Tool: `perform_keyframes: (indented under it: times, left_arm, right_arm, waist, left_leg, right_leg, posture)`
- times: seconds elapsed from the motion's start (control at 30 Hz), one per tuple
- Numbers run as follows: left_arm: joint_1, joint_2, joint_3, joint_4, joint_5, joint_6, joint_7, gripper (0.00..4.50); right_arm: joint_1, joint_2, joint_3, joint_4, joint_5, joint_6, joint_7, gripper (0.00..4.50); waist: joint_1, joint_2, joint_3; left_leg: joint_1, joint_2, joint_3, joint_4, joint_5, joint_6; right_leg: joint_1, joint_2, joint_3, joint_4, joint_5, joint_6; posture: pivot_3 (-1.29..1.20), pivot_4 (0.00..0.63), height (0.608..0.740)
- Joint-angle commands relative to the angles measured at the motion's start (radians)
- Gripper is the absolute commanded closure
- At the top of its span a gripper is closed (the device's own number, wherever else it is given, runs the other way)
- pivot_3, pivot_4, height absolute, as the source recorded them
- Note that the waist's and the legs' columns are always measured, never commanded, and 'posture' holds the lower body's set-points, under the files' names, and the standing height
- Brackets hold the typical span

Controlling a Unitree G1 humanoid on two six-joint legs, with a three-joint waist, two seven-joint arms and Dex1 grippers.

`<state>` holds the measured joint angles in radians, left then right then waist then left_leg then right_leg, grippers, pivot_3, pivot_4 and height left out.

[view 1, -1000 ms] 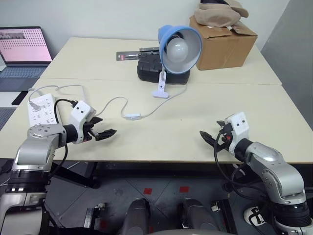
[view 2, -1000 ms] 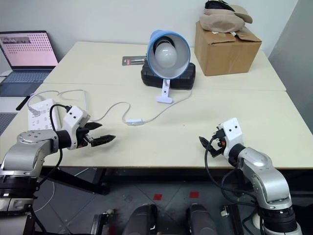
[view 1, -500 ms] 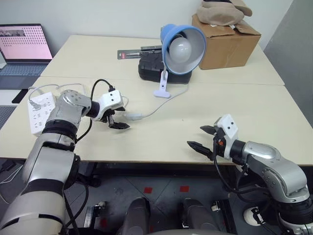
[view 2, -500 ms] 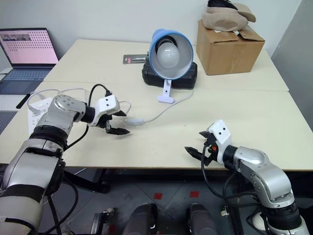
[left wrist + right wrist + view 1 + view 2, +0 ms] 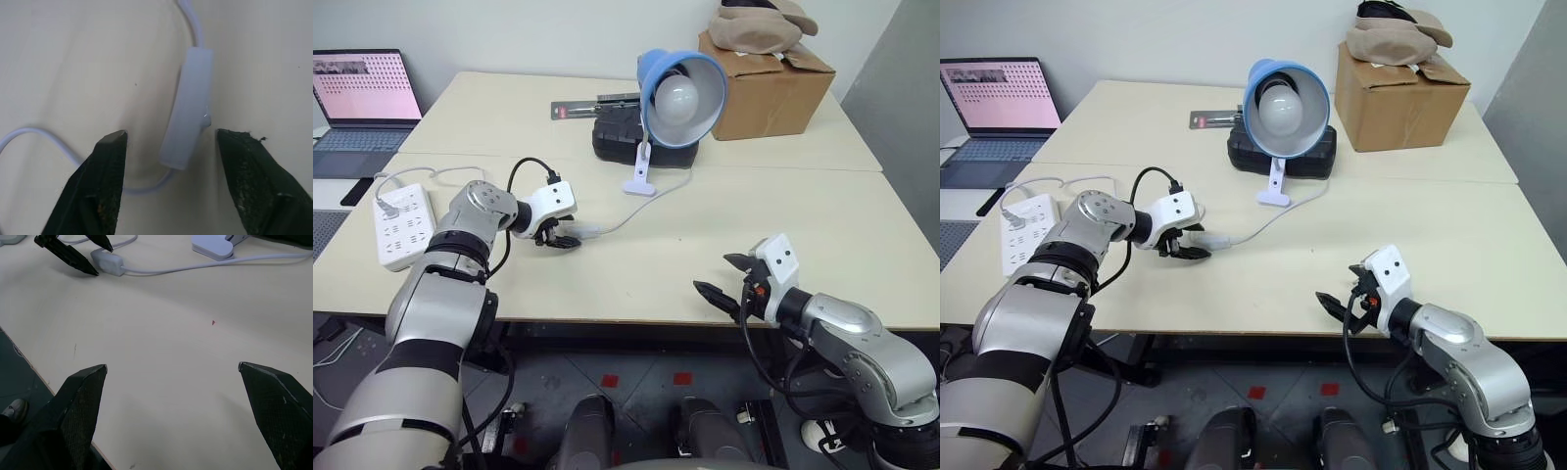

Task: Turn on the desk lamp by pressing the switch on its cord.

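Left wrist view: the left claw (image 5: 168, 142) stands with its two fingers spread to either side of the switch (image 5: 188, 105), one tip just beside the switch's edge, the other apart from it — nothing is pinched yet. The switch lies flat on the pale surface (image 5: 705, 245), with the cord (image 5: 622, 217) running from it toward the base of the desk lamp (image 5: 677, 93) and, on the other side, curling away toward the power strip (image 5: 399, 225). The lamp's bulb looks unlit.

The switch is likely light, hard plastic on a limp cable, so it would slide or twist under a sideways push; nothing anchors it but the cord's slack. A safer hold would be across its long sides, near the middle of the body, with the rocker pressed straight down into the surface rather than at an angle. Squeezing near an end could tip it or kink the cord where it enters the housing.

The right claw (image 5: 1340, 302) hangs near the front edge of the surface, fingers wide apart and empty, well clear of the switch.
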<state>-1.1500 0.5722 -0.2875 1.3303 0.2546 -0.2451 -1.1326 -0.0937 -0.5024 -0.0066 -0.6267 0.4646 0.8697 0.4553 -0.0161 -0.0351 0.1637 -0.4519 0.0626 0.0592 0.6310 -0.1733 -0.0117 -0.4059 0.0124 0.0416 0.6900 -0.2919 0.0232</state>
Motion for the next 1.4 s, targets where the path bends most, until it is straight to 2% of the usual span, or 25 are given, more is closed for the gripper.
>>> perform_keyframes:
  times: [0.03,0.3,0.47,0.57,0.63,0.7,0.73,0.87,0.97,1.03,1.1,1.17,1.3,1.4]
  left_arm:
    - [-0.018,0.000,0.031,0.001,-0.001,0.006,-0.004,2.49]
    - [-0.007,0.002,0.045,-0.003,-0.002,0.049,-0.073,4.06]
    - [-0.005,-0.007,0.096,-0.004,-0.045,0.119,-0.099,4.11]
    - [-0.051,-0.050,0.217,-0.001,-0.170,0.367,-0.166,4.11]
    - [-0.082,-0.097,0.258,-0.049,-0.252,0.654,-0.319,4.11]
    - [-0.051,-0.132,0.259,-0.202,-0.333,0.952,-0.429,4.11]
    - [-0.009,-0.142,0.264,-0.308,-0.377,1.073,-0.427,4.11]
    - [0.233,-0.193,0.339,-0.825,-0.554,1.490,-0.273,4.11]
    - [0.355,-0.250,0.426,-1.057,-0.633,1.661,-0.144,4.11]
    - [0.418,-0.348,0.527,-1.180,-0.674,1.774,-0.044,4.11]
    - [0.457,-0.438,0.604,-1.262,-0.709,1.844,0.033,4.11]
    - [0.480,-0.481,0.635,-1.304,-0.742,1.859,0.091,4.11]
    - [0.499,-0.506,0.658,-1.332,-0.828,1.859,0.171,4.11]
    - [0.509,-0.497,0.652,-1.339,-0.902,1.859,0.215,4.11]
  right_arm:
    - [0.003,0.002,-0.021,-0.046,0.018,-0.002,-0.010,0.00]
    - [0.000,0.004,-0.028,-0.033,0.020,-0.009,-0.014,0.00]
    - [-0.002,0.007,-0.026,-0.031,0.024,-0.011,-0.020,0.00]
    - [-0.002,0.014,-0.031,-0.031,0.032,-0.010,-0.026,0.00]
    - [-0.009,0.060,-0.061,-0.032,0.079,0.005,-0.046,0.00]
    - [-0.019,0.136,-0.100,-0.035,0.154,0.034,-0.083,0.00]
    - [-0.021,0.181,-0.121,-0.037,0.207,0.056,-0.108,0.00]
    - [-0.005,0.308,-0.174,-0.040,0.360,0.128,-0.197,0.00]
    - [0.012,0.380,-0.208,-0.034,0.489,0.161,-0.270,0.00]
    - [0.024,0.456,-0.257,0.004,0.676,0.148,-0.356,0.00]
    - [0.020,0.482,-0.296,0.062,0.883,0.120,-0.438,0.00]
    - [0.011,0.451,-0.298,0.092,0.970,0.128,-0.470,0.00]
    - [-0.012,0.390,-0.270,0.147,1.115,0.113,-0.530,0.00]
    - [-0.036,0.343,-0.250,0.191,1.177,0.100,-0.552,0.00]
  waist:
    - [0.000,0.000,0.000]
    - [-0.001,0.000,0.000]
    - [-0.002,0.000,0.000]
    - [-0.002,0.000,0.000]
    - [-0.001,-0.001,0.001]
    - [-0.002,-0.001,0.001]
    - [-0.004,-0.001,0.001]
    - [-0.025,0.000,0.000]
    - [-0.036,0.001,0.000]
    - [-0.034,0.001,0.000]
    - [-0.029,0.001,0.000]
    - [-0.024,0.001,0.000]
    - [-0.025,0.001,0.000]
    - [-0.025,0.001,0.000]
  left_leg:
    - [0.000,0.000,0.000,0.000,0.000,0.000]
    - [0.000,0.000,0.000,0.000,0.000,0.000]
    - [0.000,0.000,0.000,0.000,0.000,0.000]
    - [0.000,0.000,0.000,0.000,0.000,0.000]
    - [-0.001,0.000,0.000,0.001,0.000,0.000]
    - [-0.001,-0.001,0.000,0.001,0.000,0.000]
    - [0.000,-0.001,0.000,0.001,0.000,0.000]
    - [0.002,0.000,-0.002,0.001,0.000,0.000]
    - [0.002,0.002,-0.004,0.000,0.000,-0.001]
    - [0.003,0.002,-0.008,0.000,0.001,-0.001]
    - [0.004,0.002,-0.011,0.001,0.001,-0.002]
    - [0.005,0.001,-0.011,0.001,0.003,-0.001]
    - [0.010,-0.001,-0.005,0.001,0.005,0.002]
    - [0.018,0.000,-0.005,-0.001,0.004,0.002]
  right_leg:
    - [0.000,0.000,0.000,0.000,0.001,-0.002]
    - [0.000,0.000,0.000,0.000,0.002,-0.003]
    - [0.000,0.000,0.000,0.000,0.002,-0.003]
    - [0.000,0.000,0.000,0.000,0.002,-0.003]
    - [0.000,0.000,-0.001,0.000,0.001,-0.003]
    - [0.000,0.000,-0.002,0.001,0.001,-0.001]
    - [0.000,0.000,-0.001,0.001,0.000,-0.001]
    - [0.001,-0.002,0.001,0.006,0.002,-0.003]
    - [0.000,-0.005,0.002,0.009,0.001,-0.005]
    - [0.000,-0.003,0.000,0.011,0.000,-0.007]
    - [0.001,-0.003,-0.001,0.014,-0.001,-0.007]
    - [0.002,-0.002,0.000,0.014,-0.003,-0.003]
    - [0.005,-0.002,0.003,0.013,-0.001,0.000]
    - [0.014,-0.003,0.003,0.007,-0.001,0.000]
  posture:
    - [0.00,0.150,0.740]
    - [0.00,0.150,0.740]
    - [0.00,0.150,0.740]
    - [0.00,0.150,0.740]
    - [0.00,0.150,0.740]
    - [0.00,0.150,0.740]
    - [0.00,0.150,0.740]
    - [0.00,0.150,0.740]
    - [0.00,0.150,0.740]
    - [0.00,0.150,0.740]
    - [0.00,0.150,0.740]
    - [0.00,0.150,0.740]
    - [0.00,0.150,0.740]
    - [0.00,0.150,0.740]
